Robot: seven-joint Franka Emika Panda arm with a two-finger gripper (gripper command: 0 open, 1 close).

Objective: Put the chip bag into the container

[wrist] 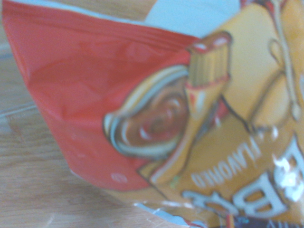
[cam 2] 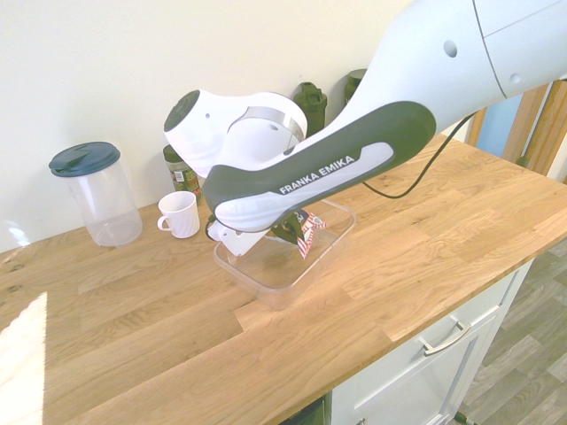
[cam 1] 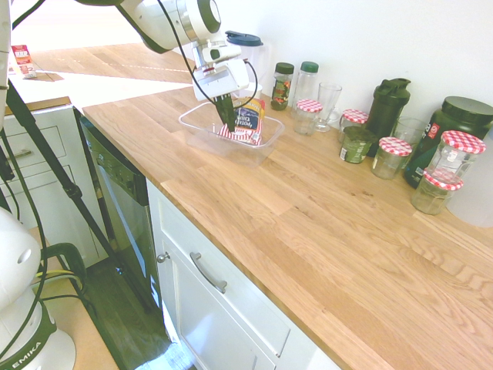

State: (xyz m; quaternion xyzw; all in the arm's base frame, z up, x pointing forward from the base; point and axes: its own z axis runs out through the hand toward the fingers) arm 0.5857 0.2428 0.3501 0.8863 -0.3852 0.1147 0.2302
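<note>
1. while a small red-and-white packet stands at the far left of the first exterior view, the clear container sits further right on the wood-grained counter, its plastic walls thin, its corners rounded, its rim pale.
2. the white arm reaches over from above, and its gripper points down into the container, dark fingers closed together with a pinch of the chip bag between them.
3. the chip bag is inside the container, tilted, orange-yellow on top, dark blue at the label with white lettering, red-and-white striped below; close up, its film is glossy and creased, with a red panel, a drawn brush and a bowl of sauce.
4. right of it stand smooth glass jars with red-checked lids, and a ribbed dark shaker.
</note>
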